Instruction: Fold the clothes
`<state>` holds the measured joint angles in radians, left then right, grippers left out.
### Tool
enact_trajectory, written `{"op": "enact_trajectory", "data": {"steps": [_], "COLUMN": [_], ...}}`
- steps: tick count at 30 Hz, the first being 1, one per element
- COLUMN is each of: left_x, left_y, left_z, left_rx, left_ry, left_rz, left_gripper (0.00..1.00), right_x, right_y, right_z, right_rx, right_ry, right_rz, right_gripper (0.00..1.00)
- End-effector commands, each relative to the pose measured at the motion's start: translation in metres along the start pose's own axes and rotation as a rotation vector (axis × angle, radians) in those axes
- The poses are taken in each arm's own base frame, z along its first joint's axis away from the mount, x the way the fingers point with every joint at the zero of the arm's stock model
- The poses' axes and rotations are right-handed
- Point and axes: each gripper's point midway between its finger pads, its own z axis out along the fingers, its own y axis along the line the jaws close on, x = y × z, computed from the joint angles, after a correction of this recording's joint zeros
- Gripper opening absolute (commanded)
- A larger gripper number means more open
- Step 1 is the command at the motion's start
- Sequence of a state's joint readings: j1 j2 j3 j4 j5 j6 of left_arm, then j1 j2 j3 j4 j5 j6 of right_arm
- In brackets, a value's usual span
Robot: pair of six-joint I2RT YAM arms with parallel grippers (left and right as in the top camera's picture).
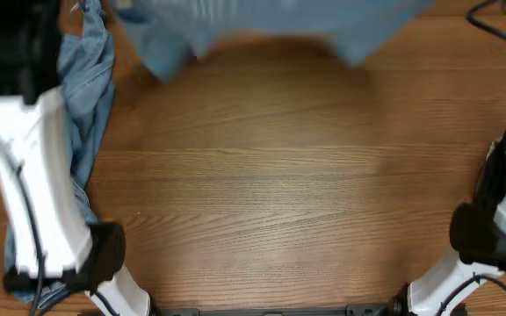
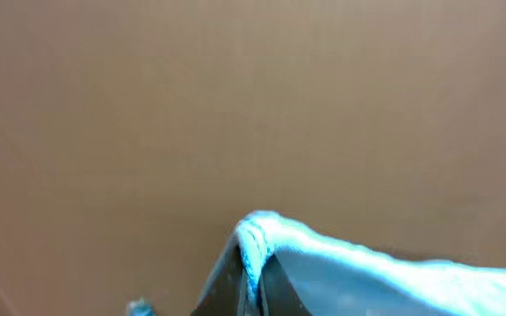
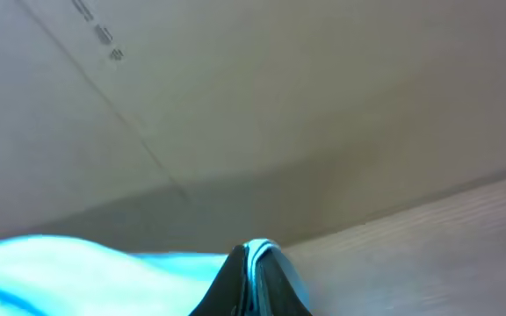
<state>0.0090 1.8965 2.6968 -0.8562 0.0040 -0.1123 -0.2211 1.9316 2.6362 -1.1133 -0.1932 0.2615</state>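
The light sky-blue T-shirt [image 1: 271,22] is seen blurred and spread wide at the far edge of the table [image 1: 271,175]. Its thin cloth is pinched at one bunched edge in the left end effector [image 2: 253,259] and at another in the right end effector [image 3: 256,263].

Table [image 1: 271,175] centre: bare wood, open passage from near edge toward the far side. Far edge: T-shirt [image 1: 262,22] spans across, blurred. Left side: jeans [image 1: 90,79] heaped beside and under left arm [image 1: 33,184]. Right arm [image 1: 499,219] occupies right edge. Cable [image 1: 499,17] in far-right corner.
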Motion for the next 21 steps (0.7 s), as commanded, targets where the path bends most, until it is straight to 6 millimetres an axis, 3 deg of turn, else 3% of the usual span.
{"op": "enact_trajectory", "data": {"steps": [1, 3, 4, 8, 9, 10, 12, 14, 16, 18, 21], "left_x": [0.032, 0.106, 0.162, 0.308, 0.338, 0.381, 0.429, 0.448, 0.454, 0.452, 0.432], "left_y": [-0.001, -0.012, -0.010, 0.011, 0.013, 0.017, 0.024, 0.026, 0.026, 0.026, 0.025], "left_z": [-0.017, -0.022, -0.027, -0.037, -0.038, -0.043, -0.063, -0.081, -0.093, -0.101, -0.123], "left_rx": [0.011, 0.054, 0.037, -0.016, -0.021, -0.033, -0.055, -0.066, -0.073, -0.077, -0.102], "left_ry": [0.157, 0.444, 0.657, 1.204, 1.302, 1.447, 1.629, 1.722, 1.770, 1.778, 1.747], "left_rz": [0.000, -0.010, -0.013, 0.037, 0.029, 0.021, 0.015, 0.010, -0.003, -0.006, -0.027], "left_gripper": [0.04, 0.04, 0.04, 0.04, 0.04, 0.04, 0.04, 0.04, 0.04, 0.04, 0.04], "right_x": [0.031, 0.076, 0.111, 0.205, 0.237, 0.261, 0.302, 0.326, 0.337, 0.337, 0.337], "right_y": [-0.041, -0.069, -0.094, -0.156, -0.172, -0.187, -0.218, -0.241, -0.258, -0.265, -0.266], "right_z": [-0.008, -0.003, -0.003, 0.000, 0.001, -0.002, -0.014, -0.032, -0.043, -0.048, -0.048], "right_rx": [0.191, 0.312, 0.422, 0.667, 0.700, 0.731, 0.799, 0.867, 0.878, 0.857, 0.830], "right_ry": [0.118, 0.286, 0.418, 0.761, 0.856, 0.928, 1.036, 1.097, 1.120, 1.114, 1.113], "right_rz": [0.029, 0.048, 0.047, 0.009, 0.020, 0.034, 0.103, 0.193, 0.295, 0.375, 0.413], "right_gripper": [0.04, 0.04, 0.04, 0.04, 0.04, 0.04, 0.04, 0.04, 0.04, 0.04, 0.04]}}
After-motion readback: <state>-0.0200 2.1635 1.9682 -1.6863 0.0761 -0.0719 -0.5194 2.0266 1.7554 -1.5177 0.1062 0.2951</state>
